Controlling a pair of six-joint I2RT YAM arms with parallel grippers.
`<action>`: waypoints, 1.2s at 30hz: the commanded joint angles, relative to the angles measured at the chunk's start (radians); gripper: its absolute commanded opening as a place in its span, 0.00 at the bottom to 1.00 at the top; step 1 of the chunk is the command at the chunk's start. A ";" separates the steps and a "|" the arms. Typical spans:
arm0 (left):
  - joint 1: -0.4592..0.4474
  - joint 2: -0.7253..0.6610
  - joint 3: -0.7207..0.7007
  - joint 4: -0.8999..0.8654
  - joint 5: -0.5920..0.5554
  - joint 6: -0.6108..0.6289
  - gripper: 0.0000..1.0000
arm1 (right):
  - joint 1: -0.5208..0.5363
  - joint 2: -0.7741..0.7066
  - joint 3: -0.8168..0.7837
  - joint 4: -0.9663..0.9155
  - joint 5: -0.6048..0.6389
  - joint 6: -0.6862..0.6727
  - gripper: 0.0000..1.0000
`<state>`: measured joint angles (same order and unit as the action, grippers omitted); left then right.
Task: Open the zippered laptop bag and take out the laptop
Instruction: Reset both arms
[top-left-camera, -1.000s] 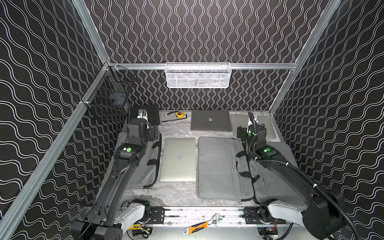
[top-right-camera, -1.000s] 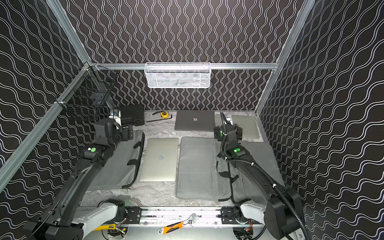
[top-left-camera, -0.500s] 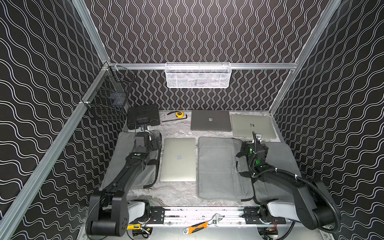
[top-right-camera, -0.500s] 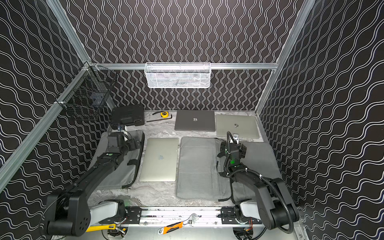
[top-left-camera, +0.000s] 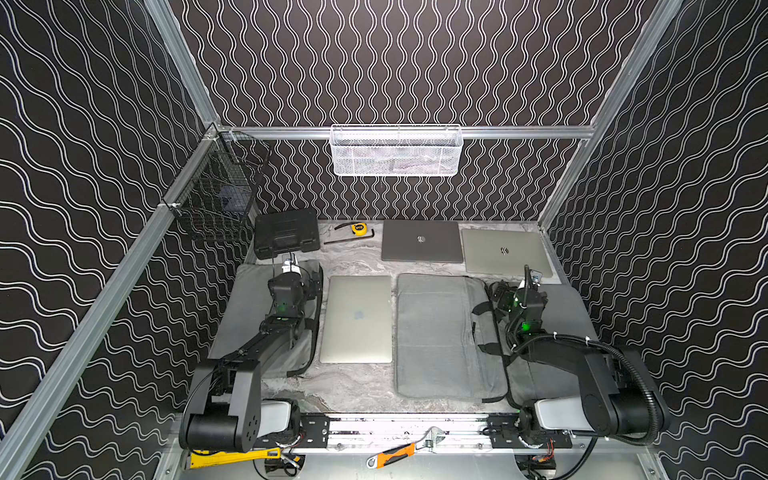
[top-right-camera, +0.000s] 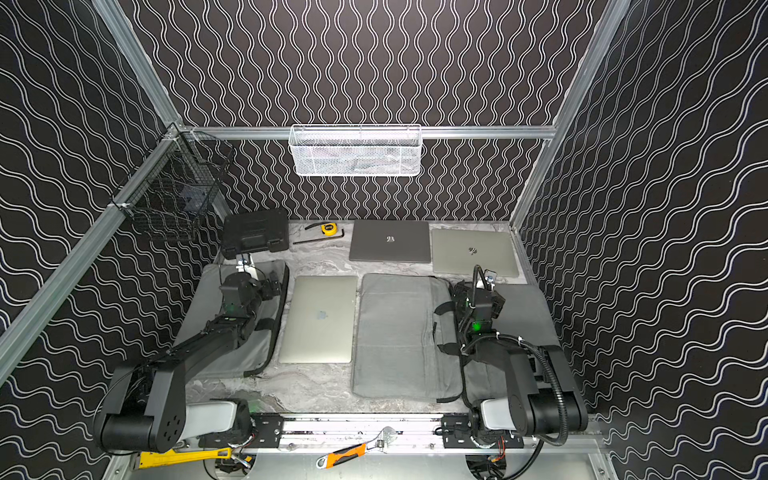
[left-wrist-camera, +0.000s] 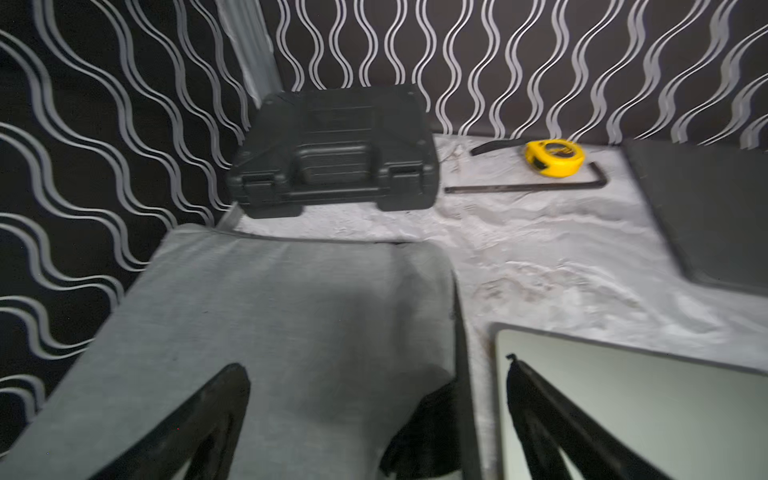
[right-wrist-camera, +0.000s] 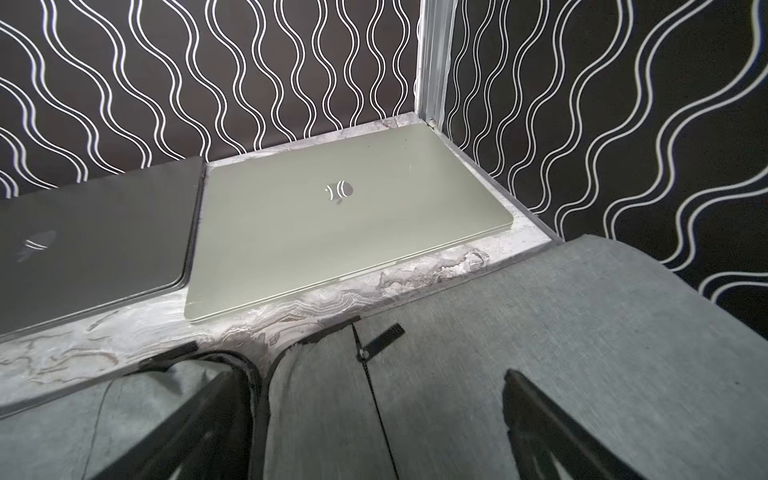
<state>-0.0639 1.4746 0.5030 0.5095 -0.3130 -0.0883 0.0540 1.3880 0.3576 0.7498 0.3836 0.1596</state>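
Three grey laptop bags lie flat on the marbled desk (top-left-camera: 353, 257) as both robot arms move above the outer two. The left hand (left-wrist-camera: 374, 368) moves above the rear part of the left bag (top-left-camera: 245, 307), spread wide and gripping nothing. In its wrist view one finger (left-wrist-camera: 220, 395) stands over the bag's fabric and the other over the far left corner of the silver laptop (top-left-camera: 357, 320). That laptop lies closed and bare on the desk, out of any bag, between the left bag and the middle bag (top-left-camera: 436, 332), just beside both. The right hand (right-wrist-camera: 370, 374) hangs over the left rear part of the right bag (top-left-camera: 565, 307), likewise fully spread and empty. A black zip pull (right-wrist-camera: 384, 338) lies on that bag's cloth just ahead of the hand, at the head of a thin dark zip line. Neither hand touches the fabric beneath. Two more closed laptops lie side by side along the back wall: a dark laptop (top-left-camera: 422, 247) and, in the right rear corner, a pale laptop (top-left-camera: 505, 251). A black tool case (top-left-camera: 286, 232) fills the left rear corner, with a yellow tape measure (top-left-camera: 358, 227) and a hex key (top-left-camera: 349, 240) between it and the dark laptop. A white mesh basket (top-left-camera: 395, 151) hangs on the back rail, a black wire basket (top-left-camera: 216, 199) on the left rail. An orange-handled wrench (top-left-camera: 390, 453) lies on the front frame.
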 joint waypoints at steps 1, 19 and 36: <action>0.001 0.027 -0.064 0.243 -0.075 0.045 0.99 | -0.029 -0.020 -0.025 0.066 -0.110 0.034 1.00; -0.086 0.199 -0.166 0.602 -0.047 0.161 0.99 | -0.062 -0.101 -0.174 0.282 -0.266 0.003 1.00; -0.099 0.204 -0.174 0.633 -0.059 0.175 0.99 | -0.077 0.160 -0.110 0.472 -0.215 -0.141 1.00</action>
<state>-0.1604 1.6760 0.3317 1.0870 -0.3618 0.0643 -0.0216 1.4750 0.2722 1.0191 0.1711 0.0570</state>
